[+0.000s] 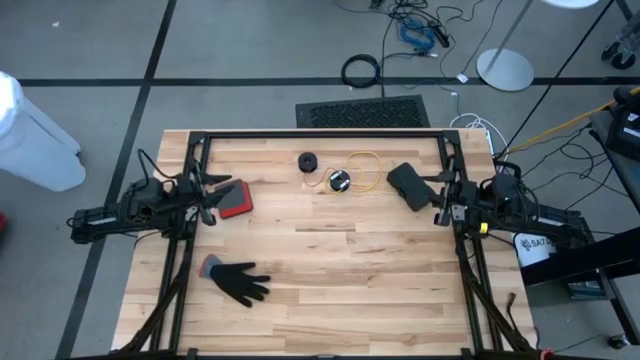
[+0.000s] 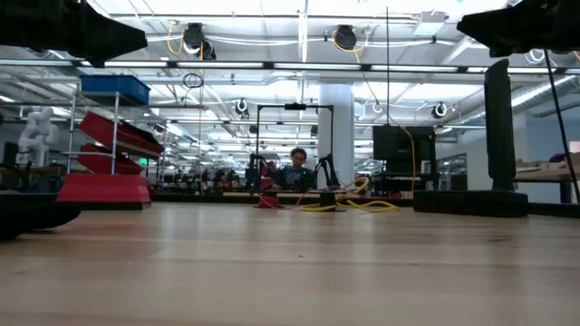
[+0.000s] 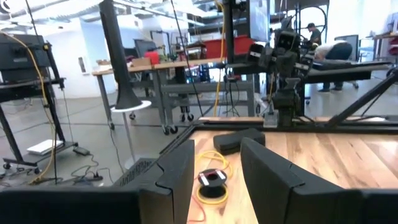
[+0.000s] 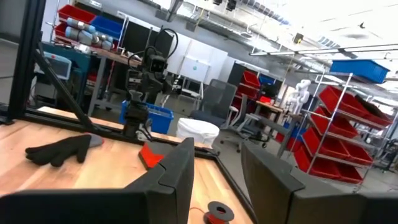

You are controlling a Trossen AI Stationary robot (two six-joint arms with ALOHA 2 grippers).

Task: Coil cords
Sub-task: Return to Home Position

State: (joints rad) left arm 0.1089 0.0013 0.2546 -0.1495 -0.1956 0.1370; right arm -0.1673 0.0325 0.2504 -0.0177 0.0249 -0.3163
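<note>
We see both arms folded back at the side edges of the worktop (image 1: 330, 300). That fits a rest pose, and it leaves the middle open to the overhead camera.

The left gripper (image 1: 210, 193) sits at the left-centre of the high view, just beside a flat red object (image 1: 236, 200). Its fingers (image 3: 177, 180) stand well apart and hold nothing. Through the gap its wrist camera looks along the worktop at the yellow-orange cord (image 1: 360, 170). The right gripper (image 1: 438, 200) mirrors it at the right-centre, next to a black pouch (image 1: 408, 185), with its fingers (image 4: 267, 180) likewise spread and empty.

The cords lie in the upper middle of the high view, well apart from both grippers. The yellow-orange cord is partly wound on a small spool (image 1: 340, 181), and a loose loop trails to the spool's upper right on the wood. The red-orange cord (image 1: 308, 161) is on another small spool just to the upper left of that one. A black glove (image 1: 238, 282) lies alone in the lower left.

We judge that the grippers are open because nothing needs carrying while the arms rest. The slack loop suggests the yellow-orange cord may want a final tuck if a neat coil is expected.
</note>
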